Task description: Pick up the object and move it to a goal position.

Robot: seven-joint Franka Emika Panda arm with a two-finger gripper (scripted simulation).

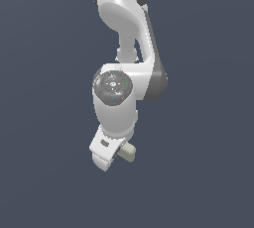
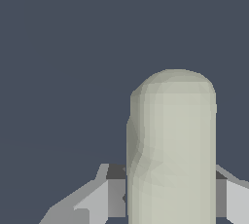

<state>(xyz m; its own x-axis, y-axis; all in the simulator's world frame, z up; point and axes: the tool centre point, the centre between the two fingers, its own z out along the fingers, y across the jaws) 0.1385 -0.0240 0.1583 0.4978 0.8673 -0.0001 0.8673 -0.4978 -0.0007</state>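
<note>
The object (image 2: 172, 145) is a pale beige-greenish rounded block with a matte surface. In the wrist view it fills the space between my two grey fingers (image 2: 104, 196), which press against its sides. My gripper (image 2: 170, 194) is shut on it. In the exterior view the object (image 1: 129, 151) pokes out beside the white hand of the arm, on the exterior view's right of it, and the gripper (image 1: 120, 153) is mostly hidden behind the hand. The block hangs above the dark surface, apart from it.
The white Panda arm (image 1: 121, 48) reaches down from above in the exterior view. A plain dark blue-grey surface (image 1: 44, 123) fills the background in both views. No other objects show.
</note>
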